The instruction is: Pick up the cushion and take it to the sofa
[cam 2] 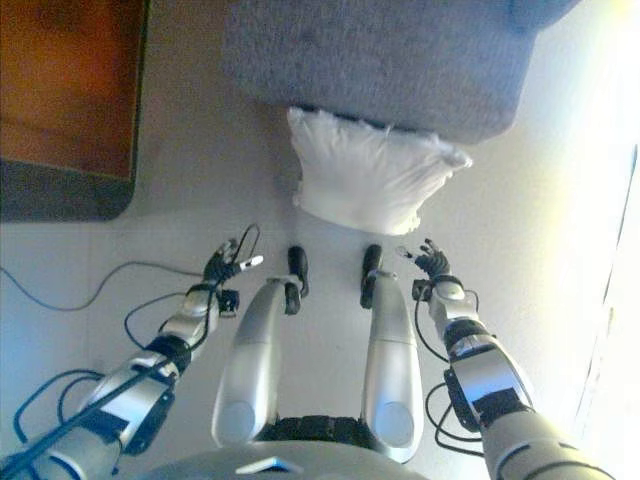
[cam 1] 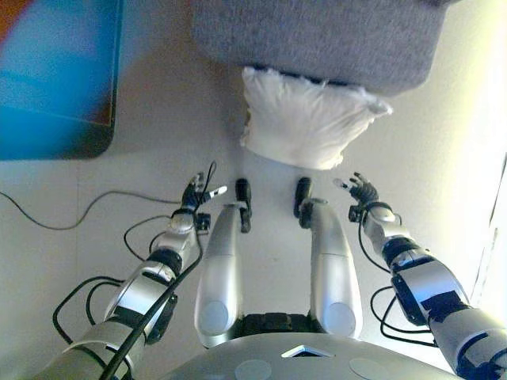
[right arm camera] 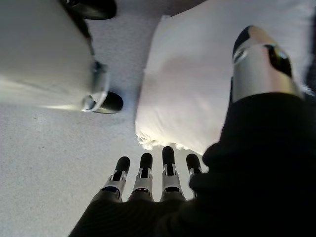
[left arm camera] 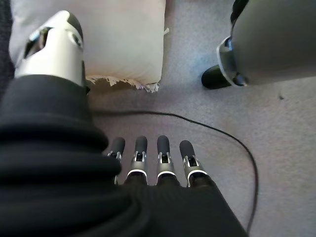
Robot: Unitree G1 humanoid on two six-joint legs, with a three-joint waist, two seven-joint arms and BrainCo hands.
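Observation:
A white cushion (cam 1: 305,119) lies on the pale floor, its far edge tucked against the base of the grey sofa (cam 1: 325,36). Both wrist views show the cushion (left arm camera: 126,39) (right arm camera: 197,84) just past the fingers. My left hand (cam 1: 196,195) hovers low to the cushion's near left, open, fingers (left arm camera: 148,153) straight and apart from the cloth. My right hand (cam 1: 361,190) hangs at the cushion's near right, also open, its fingertips (right arm camera: 168,155) close to the cushion's edge. Neither hand touches it.
A dark cabinet or screen (cam 1: 59,79) stands at the far left. A thin cable (cam 1: 71,214) runs across the floor on the left. A bright wall edge (cam 1: 491,222) borders the right side.

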